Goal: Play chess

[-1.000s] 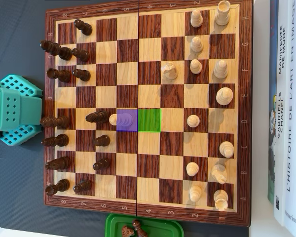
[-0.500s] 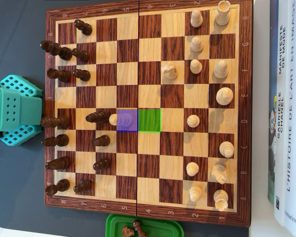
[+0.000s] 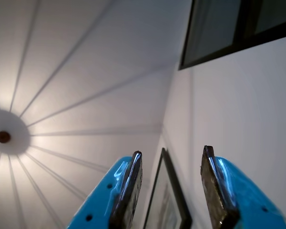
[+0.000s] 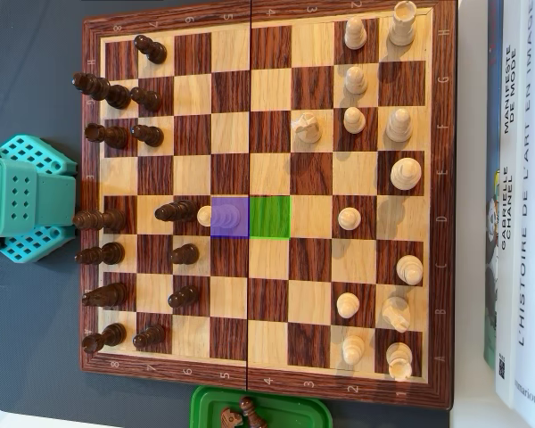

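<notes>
Blue claw (image 3: 171, 191) gapes empty, aimed at ceiling (image 3: 86, 71)

Glossy wooden chessboard (image 4: 267, 27) — shiny blue-plastic gripper (image 3: 170, 191)

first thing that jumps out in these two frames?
In the overhead view, two tinted squares mid-board on the wooden chessboard: a purple square over a pale queen, and a bright green square beside it, empty. In the wrist view, the open blue two-finger gripper points up at a white ceiling.
</notes>
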